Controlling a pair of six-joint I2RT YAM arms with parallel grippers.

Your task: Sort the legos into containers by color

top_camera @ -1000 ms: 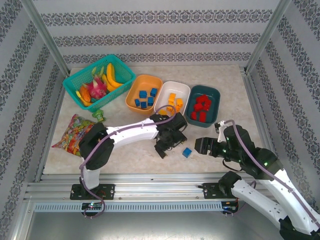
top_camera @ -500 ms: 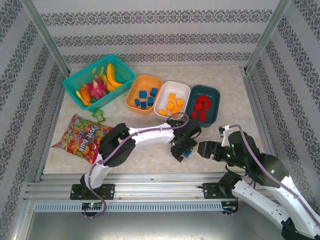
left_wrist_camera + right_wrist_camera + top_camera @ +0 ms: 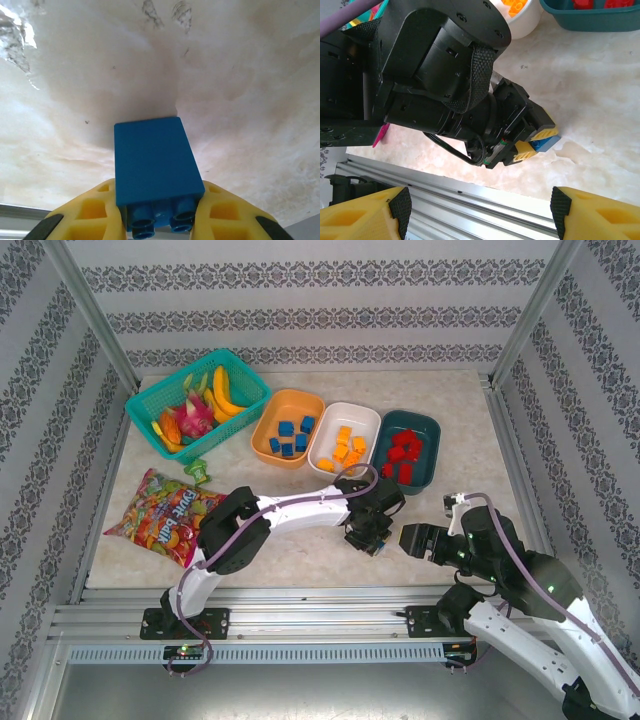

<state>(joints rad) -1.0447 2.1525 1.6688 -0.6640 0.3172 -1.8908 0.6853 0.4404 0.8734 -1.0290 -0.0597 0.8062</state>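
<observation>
Looking from above, you see the left gripper point(image 3: 372, 537) reaching across to the middle of the table point(image 3: 480, 440), in front of the white bowl point(image 3: 368, 416) and the teal bowl point(image 3: 430, 430). Its jaws are clamped on a blue brick point(image 3: 375, 543). In your left wrist view the yellow fingers point(image 3: 95, 215) press both sides of that brick point(image 3: 155, 165), with its studs towards the camera. The marbled tabletop lies close behind it; you cannot tell whether the brick touches it.

Your right gripper point(image 3: 412, 539) sits just right of the left one and points at it. Its jaws stand apart and hold nothing. From the right wrist view the wide-set fingers point(image 3: 365, 215) frame the left gripper point(image 3: 540, 142) and the brick point(image 3: 547, 143) at its tip.

At the back, the orange bowl point(image 3: 262, 430) holds blue bricks point(image 3: 288, 437), the white bowl holds orange bricks point(image 3: 345, 448), and the teal bowl holds red bricks point(image 3: 403, 455). A teal basket point(image 3: 150, 405) of toy fruit stands far left, with a snack bag point(image 3: 165, 515) nearer you.
</observation>
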